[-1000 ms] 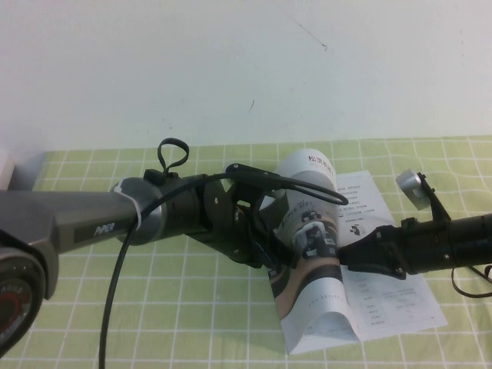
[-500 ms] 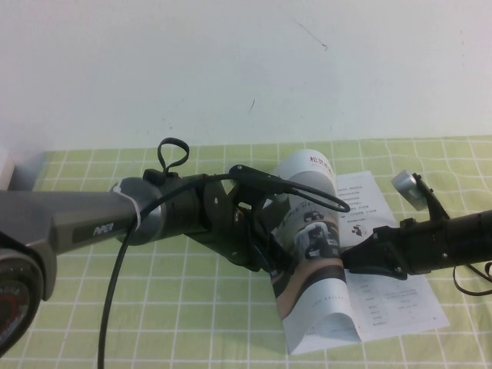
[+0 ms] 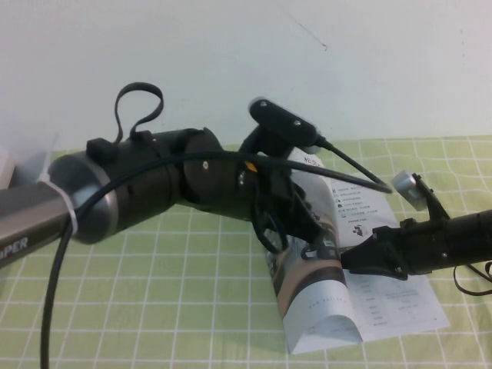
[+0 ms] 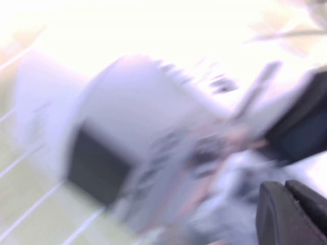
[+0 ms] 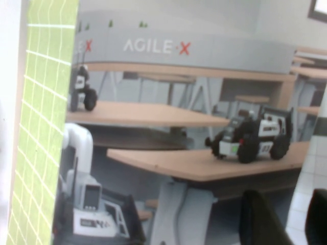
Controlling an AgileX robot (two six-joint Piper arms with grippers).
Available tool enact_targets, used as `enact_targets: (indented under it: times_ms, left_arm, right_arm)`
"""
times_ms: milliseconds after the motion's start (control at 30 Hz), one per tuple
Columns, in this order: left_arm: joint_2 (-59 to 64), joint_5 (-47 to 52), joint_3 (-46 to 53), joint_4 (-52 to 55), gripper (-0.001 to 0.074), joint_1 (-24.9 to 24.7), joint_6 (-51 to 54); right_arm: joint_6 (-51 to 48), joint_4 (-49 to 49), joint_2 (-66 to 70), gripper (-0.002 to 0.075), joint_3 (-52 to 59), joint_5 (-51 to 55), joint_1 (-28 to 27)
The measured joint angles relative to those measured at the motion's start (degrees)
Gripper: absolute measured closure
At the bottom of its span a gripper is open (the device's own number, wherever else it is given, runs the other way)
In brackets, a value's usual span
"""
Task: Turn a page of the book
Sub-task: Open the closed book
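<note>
The book (image 3: 396,304) lies open on the green checked cloth. Its page (image 3: 315,300), with the photo of robots on desks, arches up from the left edge and curls over the white inside page. My left gripper (image 3: 310,247) is over the arched page, fingers pressed together; I cannot tell whether it touches the page. In the left wrist view the gripper (image 4: 286,188) is beside the blurred page (image 4: 153,117). My right gripper (image 3: 347,261) points at the page's right side, open. In the right wrist view the gripper (image 5: 286,217) faces the page (image 5: 179,127) close up.
The green checked cloth (image 3: 192,307) covers the table up to a white wall (image 3: 231,61) at the back. The left arm's thick body (image 3: 138,192) and its cable (image 3: 54,292) cross the left half. A pale object (image 3: 6,165) stands at the far left edge.
My left arm has risen and turned its wrist, with its camera now on top, and its gripper has shifted right over the page. The right gripper closed slightly. The page keeps its arch.
</note>
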Motion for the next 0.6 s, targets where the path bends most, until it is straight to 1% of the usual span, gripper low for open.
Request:
enact_targets:
  times_ms: [167, 333, 433, 600]
  left_arm:
    - [1.2, -1.1, -0.6, -0.6, 0.0738, -7.4, 2.5]
    - [8.3, -1.4, -4.5, 0.6, 0.0738, -13.4, 4.2]
    - [12.6, -1.4, -6.4, 3.1, 0.0738, -15.0, 4.2]
    - [17.4, -0.7, -7.7, 4.8, 0.0738, -15.6, 4.2]
  right_arm:
    - [0.4, 0.0, 0.0, 0.0519, 0.0, -0.1, 0.0]
    - [0.8, 0.0, 0.0, 0.0519, 0.0, -0.2, 0.0]
    - [0.9, 0.0, 0.0, 0.0519, 0.0, -0.2, 0.0]
    - [1.0, 0.0, 0.0, 0.0519, 0.0, -0.2, 0.0]
